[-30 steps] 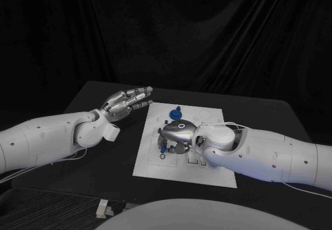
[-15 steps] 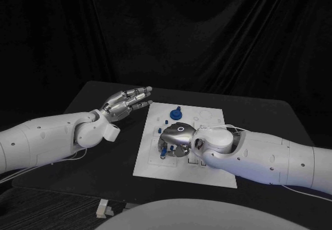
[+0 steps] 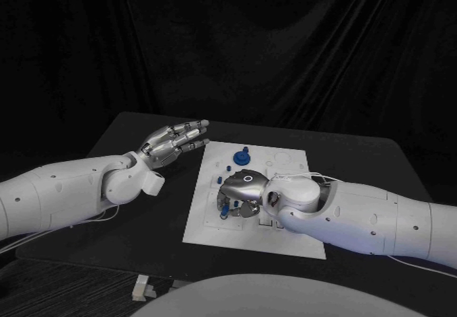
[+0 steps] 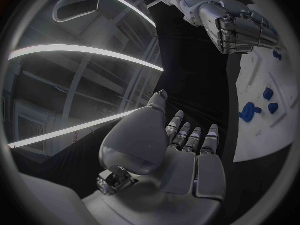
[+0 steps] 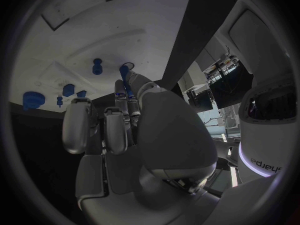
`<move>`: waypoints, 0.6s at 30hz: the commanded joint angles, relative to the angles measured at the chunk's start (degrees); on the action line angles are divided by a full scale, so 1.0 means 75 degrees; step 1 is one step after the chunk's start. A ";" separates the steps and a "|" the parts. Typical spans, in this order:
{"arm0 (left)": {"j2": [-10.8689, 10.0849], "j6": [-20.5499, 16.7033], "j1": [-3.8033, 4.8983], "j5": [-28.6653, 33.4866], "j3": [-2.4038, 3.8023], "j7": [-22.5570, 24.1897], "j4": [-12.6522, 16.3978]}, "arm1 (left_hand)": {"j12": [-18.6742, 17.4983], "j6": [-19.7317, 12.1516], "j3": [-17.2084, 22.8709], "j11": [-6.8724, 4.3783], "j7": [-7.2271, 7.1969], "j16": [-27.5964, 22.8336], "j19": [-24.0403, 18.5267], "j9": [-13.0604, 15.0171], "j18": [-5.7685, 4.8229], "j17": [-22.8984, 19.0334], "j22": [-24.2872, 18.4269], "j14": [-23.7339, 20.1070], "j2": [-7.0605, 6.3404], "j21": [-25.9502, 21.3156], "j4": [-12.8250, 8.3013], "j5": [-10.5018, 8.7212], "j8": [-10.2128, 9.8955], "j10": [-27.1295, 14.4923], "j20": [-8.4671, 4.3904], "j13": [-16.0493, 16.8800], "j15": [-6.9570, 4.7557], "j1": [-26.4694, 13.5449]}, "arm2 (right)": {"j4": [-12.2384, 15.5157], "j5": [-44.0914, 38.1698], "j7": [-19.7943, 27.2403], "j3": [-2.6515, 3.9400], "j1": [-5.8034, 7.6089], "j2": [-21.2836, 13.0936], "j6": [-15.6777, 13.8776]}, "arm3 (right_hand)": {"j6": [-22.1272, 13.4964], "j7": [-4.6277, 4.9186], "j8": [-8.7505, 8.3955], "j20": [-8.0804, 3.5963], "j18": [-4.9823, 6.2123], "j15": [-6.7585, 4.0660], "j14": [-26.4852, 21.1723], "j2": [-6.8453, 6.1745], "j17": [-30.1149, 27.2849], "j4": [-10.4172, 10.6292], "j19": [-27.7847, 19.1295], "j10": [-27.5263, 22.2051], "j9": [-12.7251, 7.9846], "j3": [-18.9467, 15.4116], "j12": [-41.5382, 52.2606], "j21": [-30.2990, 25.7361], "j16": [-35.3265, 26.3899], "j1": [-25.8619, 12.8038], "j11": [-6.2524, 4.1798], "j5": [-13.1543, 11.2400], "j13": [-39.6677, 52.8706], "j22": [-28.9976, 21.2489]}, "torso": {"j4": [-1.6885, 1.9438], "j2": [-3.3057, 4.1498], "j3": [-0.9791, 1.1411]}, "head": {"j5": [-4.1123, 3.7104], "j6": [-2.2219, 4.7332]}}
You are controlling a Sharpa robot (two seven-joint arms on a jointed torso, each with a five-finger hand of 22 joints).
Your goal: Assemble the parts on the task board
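Matte black table [image 3: 142, 218] — left hand [image 3: 174, 143] splayed, right hand [image 3: 243, 191] pinching a blue peg [image 5: 124, 75] over the white task board [image 3: 286, 241].

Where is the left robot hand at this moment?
In the head view, the left robot hand hovers over the black table, fingers apart and holding nothing, just left of the task board's far corner.

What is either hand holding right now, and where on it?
The left hand holds nothing, fingers spread beside the task board. The right hand curls over the board with a small blue part gripped between its fingertips.
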 commanded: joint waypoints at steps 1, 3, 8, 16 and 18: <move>0.0021 0.0060 -0.0012 0.0054 0.0008 0.0101 -0.0007 | -0.0040 0.0005 -0.0030 -0.0028 0.0007 -0.0020 -0.0037 -0.0005 0.0073 -0.0003 0.0011 -0.0035 0.0042 -0.0014 0.0018 -0.0027 -0.0012 -0.0036 0.0044 -0.0011 -0.0009 -0.0044 | 0.0009 -0.0075 -0.0082 -0.0018 -0.0057 -0.0009 0.0190 | 0.0090 0.0114 0.0016 -0.0040 -0.0111 -0.0063 0.0365 0.0082 0.0000 0.0007 -0.0005 0.0056 0.0361 0.0052 -0.0032 0.0013 -0.0034 0.0032 0.0010 0.0033 0.0013 0.1371 | -0.0007 0.0005 0.0002 | 0.0003 -0.0001; 0.0022 0.0061 -0.0013 0.0054 0.0008 0.0097 -0.0013 | -0.0040 0.0005 -0.0030 -0.0028 0.0007 -0.0020 -0.0037 -0.0005 0.0073 -0.0003 0.0011 -0.0035 0.0042 -0.0014 0.0018 -0.0027 -0.0012 -0.0036 0.0044 -0.0011 -0.0009 -0.0044 | 0.0015 -0.0075 -0.0083 -0.0018 -0.0068 -0.0011 0.0200 | 0.0090 0.0114 0.0016 -0.0040 -0.0111 -0.0063 0.0365 0.0082 0.0000 0.0007 -0.0005 0.0056 0.0361 0.0052 -0.0032 0.0013 -0.0034 0.0032 0.0010 0.0033 0.0013 0.1371 | -0.0006 0.0003 0.0002 | 0.0008 -0.0001; 0.0020 0.0068 -0.0016 0.0054 0.0009 0.0086 -0.0018 | -0.0036 0.0029 -0.0031 -0.0029 0.0007 -0.0008 -0.0033 -0.0001 0.0079 0.0000 0.0021 -0.0031 0.0046 -0.0011 0.0021 -0.0029 -0.0003 -0.0037 0.0052 -0.0010 0.0000 -0.0045 | 0.0025 -0.0075 -0.0096 -0.0018 -0.0080 -0.0020 0.0225 | 0.0091 0.0114 0.0015 -0.0041 -0.0110 -0.0065 0.0366 0.0082 0.0000 0.0003 -0.0006 0.0068 0.0363 0.0055 -0.0030 0.0010 -0.0034 0.0032 0.0008 0.0034 0.0016 0.1371 | -0.0006 0.0001 0.0000 | 0.0006 -0.0001; 0.0026 0.0098 -0.0023 0.0054 0.0009 0.0047 -0.0029 | -0.0034 0.0040 -0.0031 -0.0025 0.0011 0.0001 -0.0028 0.0002 0.0090 0.0003 0.0030 -0.0027 0.0052 -0.0007 0.0023 -0.0029 0.0004 -0.0038 0.0066 -0.0009 0.0017 -0.0043 | 0.0024 -0.0075 -0.0128 -0.0018 -0.0089 -0.0026 0.0250 | 0.0094 0.0114 0.0014 -0.0043 -0.0108 -0.0066 0.0364 0.0083 -0.0010 -0.0001 -0.0008 0.0080 0.0365 0.0060 -0.0029 0.0002 -0.0038 0.0031 0.0005 0.0036 0.0018 0.1368 | -0.0003 0.0005 0.0000 | -0.0007 -0.0001; 0.0029 0.0108 -0.0025 0.0054 0.0009 0.0037 -0.0031 | -0.0031 0.0048 -0.0030 -0.0023 0.0014 0.0005 -0.0025 0.0003 0.0096 0.0004 0.0036 -0.0026 0.0057 -0.0005 0.0024 -0.0028 0.0009 -0.0038 0.0074 -0.0008 0.0026 -0.0041 | 0.0018 -0.0075 -0.0136 -0.0018 -0.0091 -0.0025 0.0258 | 0.0095 0.0114 0.0012 -0.0043 -0.0109 -0.0067 0.0363 0.0084 -0.0011 -0.0003 -0.0008 0.0085 0.0367 0.0061 -0.0029 0.0005 -0.0039 0.0030 0.0005 0.0036 0.0019 0.1369 | -0.0003 0.0005 0.0001 | -0.0011 -0.0001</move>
